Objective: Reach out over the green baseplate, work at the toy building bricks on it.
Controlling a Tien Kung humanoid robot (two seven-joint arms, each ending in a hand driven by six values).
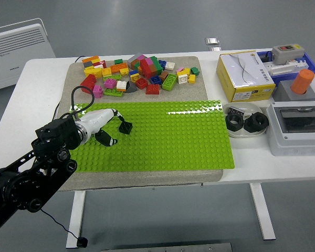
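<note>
The green baseplate [168, 134] lies across the grey mat at the table's middle and carries a black brick by my left hand's fingertips. A heap of loose coloured bricks [142, 73] sits behind it on the mat. My left hand [114, 127], white with black fingertips, hovers over the plate's left end with fingers spread and nothing held. Its black arm [37, 168] comes in from the lower left. The right arm is out of view.
A yellow and white box [245, 76] stands at the right, with a white dish of black parts [245, 123] before it and a grey enclosure [296, 128] beside that. An orange cylinder [303, 81] and blue bin [291, 58] sit at far right.
</note>
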